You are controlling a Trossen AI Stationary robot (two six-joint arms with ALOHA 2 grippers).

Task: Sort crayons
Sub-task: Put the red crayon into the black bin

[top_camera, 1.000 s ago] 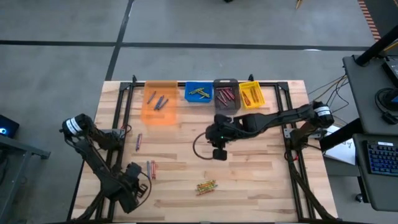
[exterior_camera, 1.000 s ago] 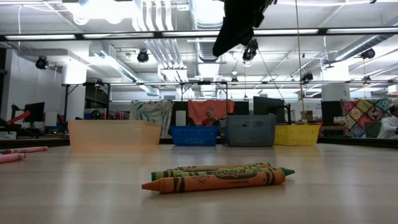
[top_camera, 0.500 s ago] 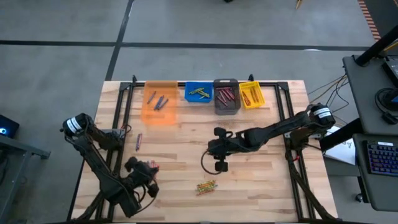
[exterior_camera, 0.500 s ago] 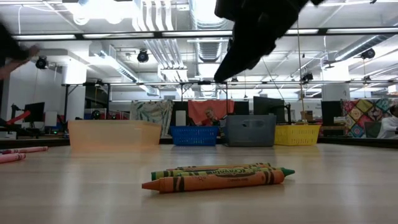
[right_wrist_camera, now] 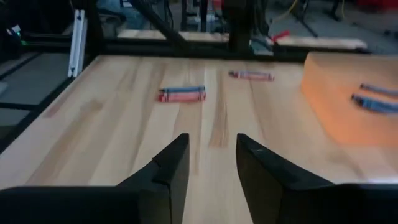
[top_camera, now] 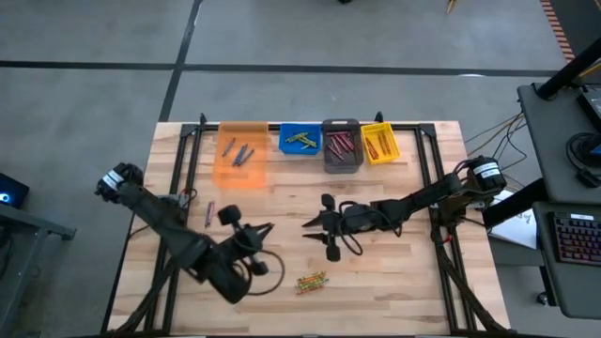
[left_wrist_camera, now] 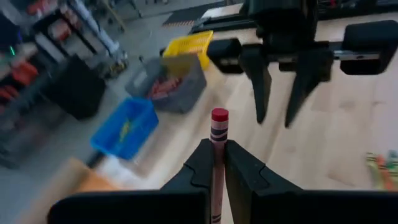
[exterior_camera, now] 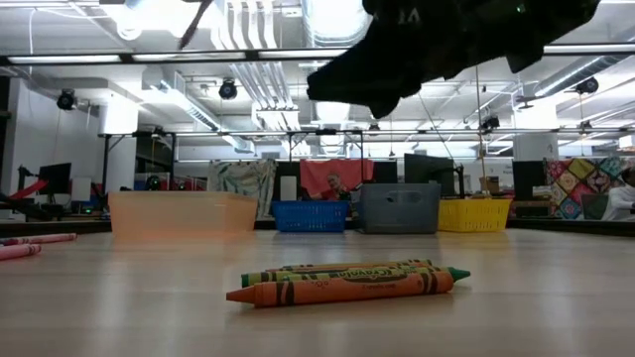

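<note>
Overhead looks down, low camera level (both see bins [top_camera: 305, 143]), wrists close.

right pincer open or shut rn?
Open. The right pincer shows a clear gap between its fingers, with bare table visible through it and nothing held.

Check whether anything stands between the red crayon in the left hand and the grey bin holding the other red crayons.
The right hand, open above the wooden table, hangs between the left hand with its thin red wax crayon and the grey plastic bin.
</note>
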